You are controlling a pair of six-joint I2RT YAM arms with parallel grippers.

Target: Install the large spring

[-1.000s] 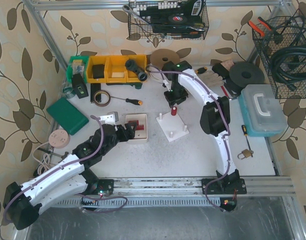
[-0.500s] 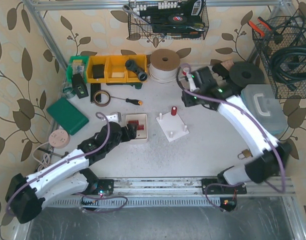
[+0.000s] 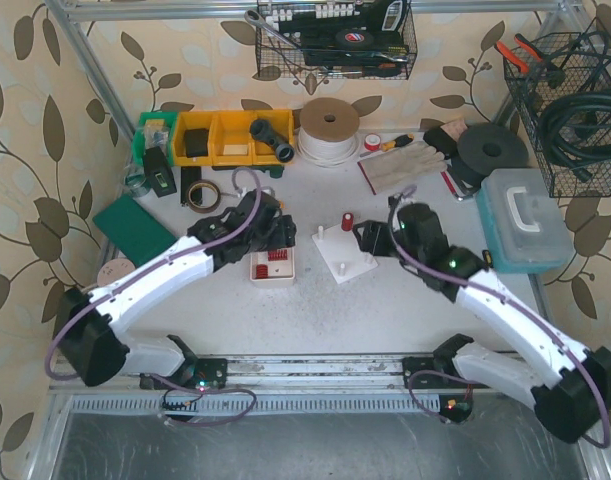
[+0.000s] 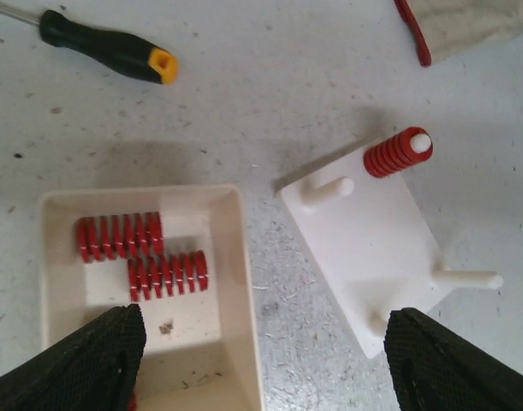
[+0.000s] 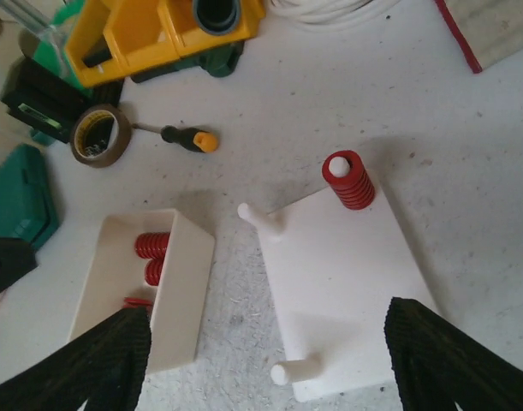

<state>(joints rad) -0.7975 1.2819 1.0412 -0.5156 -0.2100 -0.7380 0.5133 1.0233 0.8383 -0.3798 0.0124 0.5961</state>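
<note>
A large red spring [image 3: 347,221] [image 4: 396,153] [image 5: 347,181] stands on the far peg of the white peg plate [image 3: 347,260] [image 4: 372,248] [image 5: 347,274]; nothing holds it. Left of the plate, a white box [image 3: 272,275] [image 4: 235,257] [image 5: 180,291] contains more red springs [image 4: 117,237] [image 5: 155,246]. My left gripper [image 3: 275,238] [image 4: 270,368] hovers open above the box's right wall and bare table. My right gripper [image 3: 368,240] [image 5: 265,368] is open too, empty, over the plate's right side.
A black-and-yellow screwdriver [image 3: 260,200] [image 4: 107,51] and a tape roll [image 3: 199,194] [image 5: 94,135] lie beyond the box. Yellow bins [image 3: 220,138] and a wire reel [image 3: 328,125] line the back. A green case [image 3: 135,232] sits left, a blue-lidded box [image 3: 525,220] right.
My right gripper has let go of the spring on the peg, opened and drawn back toward the near right. My left arm has swung forward from beside the box to above it.
</note>
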